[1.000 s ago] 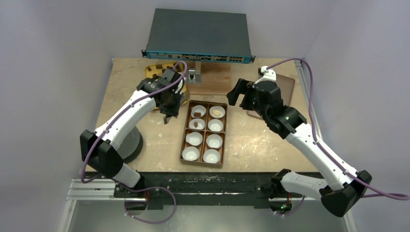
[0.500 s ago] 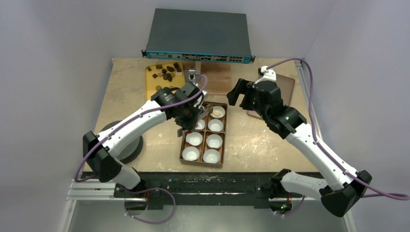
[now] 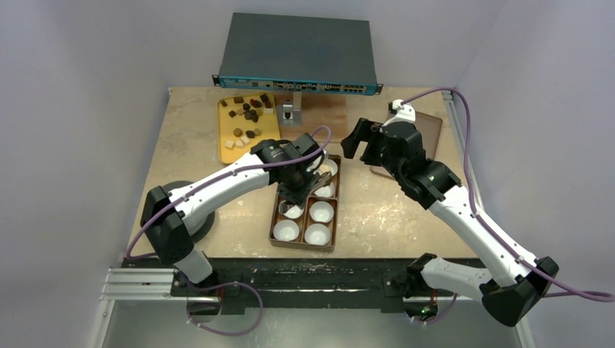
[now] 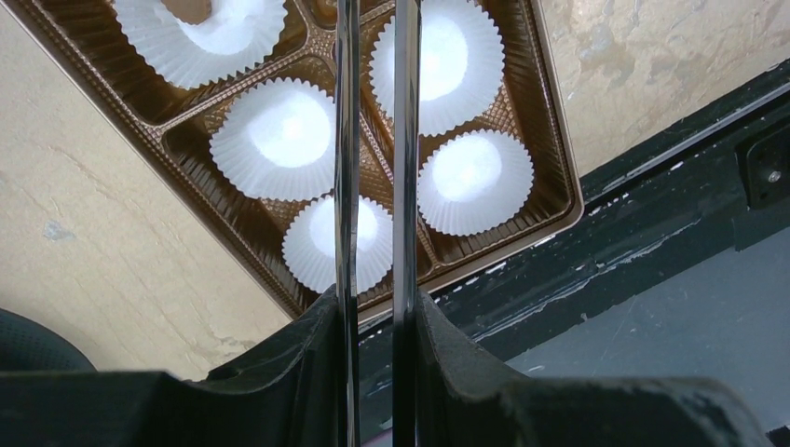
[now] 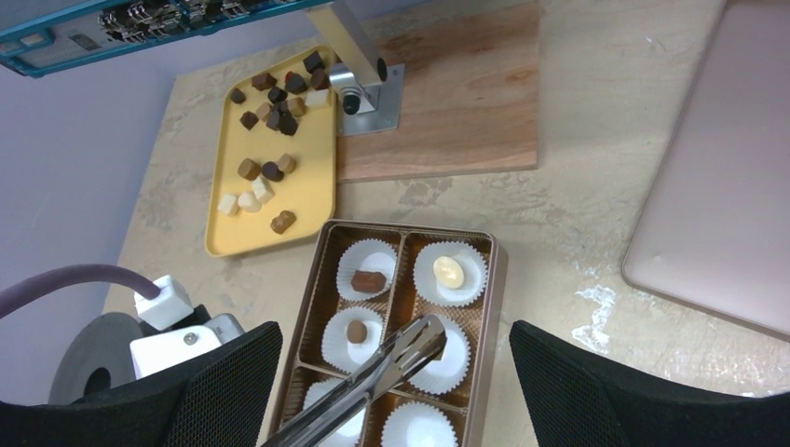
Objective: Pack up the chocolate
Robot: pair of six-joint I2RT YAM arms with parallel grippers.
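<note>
Beyond my left claw (image 4: 373,307) and off to its left, a yellow tray (image 5: 307,200) lies on the counter (image 3: 377,210). It carries most of the chocolate (image 5: 270,168), loose dark, tan and pale pieces clustered at its far end.

My left claw is clamped on a pair of metal tongs (image 4: 347,140). The two blades run forward almost parallel with a thin gap between them, and they hold a small piece of chocolate at their tips. Directly under the claw sits the brown box (image 4: 550,168), each compartment lined with a white paper cup (image 4: 279,130). The tong tips hang over the cup in the right column, second row from the far end. I cannot tell whether they touch it.

Past the tips, three cups are filled. There is a dark piece (image 5: 369,280) in the far left cup, a pale piece (image 5: 449,271) in the far right cup, and a small brown piece (image 5: 356,331) in the cup just nearer than the dark one. The cups nearer to me show only white paper.

My right claw (image 5: 391,328) hangs above the counter to the right of the box, its fingers (image 5: 233,372) spread wide and holding nothing. To its right lies a flat pinkish-brown lid (image 5: 717,186).
</note>
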